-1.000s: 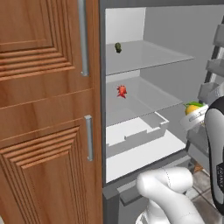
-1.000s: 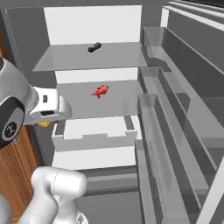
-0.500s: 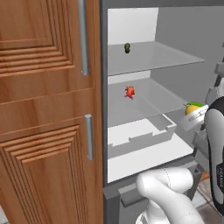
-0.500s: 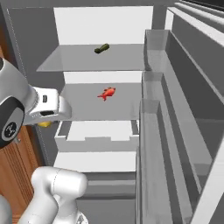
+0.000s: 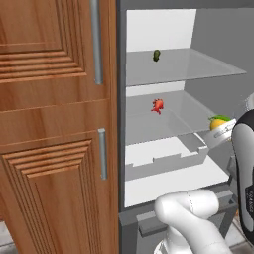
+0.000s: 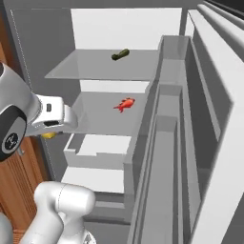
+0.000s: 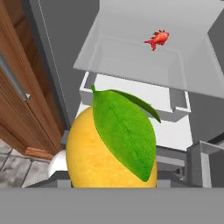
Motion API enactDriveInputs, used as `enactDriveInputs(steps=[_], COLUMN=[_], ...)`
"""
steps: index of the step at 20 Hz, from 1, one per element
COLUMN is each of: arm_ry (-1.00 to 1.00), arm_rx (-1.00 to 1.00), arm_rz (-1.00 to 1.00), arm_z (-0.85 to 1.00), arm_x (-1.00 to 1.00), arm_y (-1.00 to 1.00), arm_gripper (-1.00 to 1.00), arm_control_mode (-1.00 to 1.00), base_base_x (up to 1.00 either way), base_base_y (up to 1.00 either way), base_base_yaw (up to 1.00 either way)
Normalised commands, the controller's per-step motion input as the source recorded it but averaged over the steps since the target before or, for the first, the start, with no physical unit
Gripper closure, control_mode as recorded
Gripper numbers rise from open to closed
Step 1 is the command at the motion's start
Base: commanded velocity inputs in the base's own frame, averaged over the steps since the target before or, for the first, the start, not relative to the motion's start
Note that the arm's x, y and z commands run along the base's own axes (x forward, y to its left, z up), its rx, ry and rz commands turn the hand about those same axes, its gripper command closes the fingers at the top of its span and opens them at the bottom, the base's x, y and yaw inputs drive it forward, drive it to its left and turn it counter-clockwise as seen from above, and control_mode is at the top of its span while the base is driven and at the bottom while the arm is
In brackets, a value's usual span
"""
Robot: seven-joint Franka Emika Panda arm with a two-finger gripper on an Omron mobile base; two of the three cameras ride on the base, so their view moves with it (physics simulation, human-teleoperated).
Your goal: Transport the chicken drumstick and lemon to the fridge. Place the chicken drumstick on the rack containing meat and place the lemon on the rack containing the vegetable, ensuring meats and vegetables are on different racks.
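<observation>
While the fingers (image 5: 218, 130) grip the lemon (image 7: 109, 146) (green-leafed), meat (image 5: 158, 105) lies on the shelf beyond

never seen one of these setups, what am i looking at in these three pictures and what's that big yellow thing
It is a simulated kitchen with a white robot arm on a driving base, facing an open fridge. Two pictures come from cameras on the base, one behind the arm on its left, one on its right, so they show the same fridge from two sides. The third comes from a camera on the hand itself, looking along the gripper.

The big yellow thing is the lemon, with a green leaf. It looks huge because it sits right in front of the hand camera, held by the gripper.

Inside the fridge, the upper shelf holds a dark green vegetable, and the lower shelf holds a red fish. A wooden cabinet stands beside the fridge.
</observation>
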Motion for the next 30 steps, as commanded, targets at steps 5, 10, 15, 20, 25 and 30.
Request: enactDriveInputs(steps=[5,10,15,20,25,30], arm_ry=[0.00,0.00,-0.06,-0.04,-0.07,-0.13], arm_rx=[0.00,0.00,0.00,0.07,0.04,0.00], arm_rz=[0.06,0.05,0.00,0.00,0.00,0.00], arm_z=[0.01,0.11,0.31,0.38,0.29,0.13], arm_x=[0.13,0.15,0.00,0.08,0.30,0.44], arm_y=[-0.03,-0.03,-0.05,-0.31,-0.07,0.01], arm_gripper=[1.00,1.00,1.00,1.00,1.00,1.00], arm_control_mode=[-1.00,-1.00,-1.00,-1.00,-1.00,-1.00], base_base_x=[0.30,0.00,0.00,0.00,0.00,0.00], base_base_y=[-0.06,0.00,0.00,0.00,0.00,0.00], base_base_yaw=[0.13,0.00,0.00,0.00,0.00,0.00])
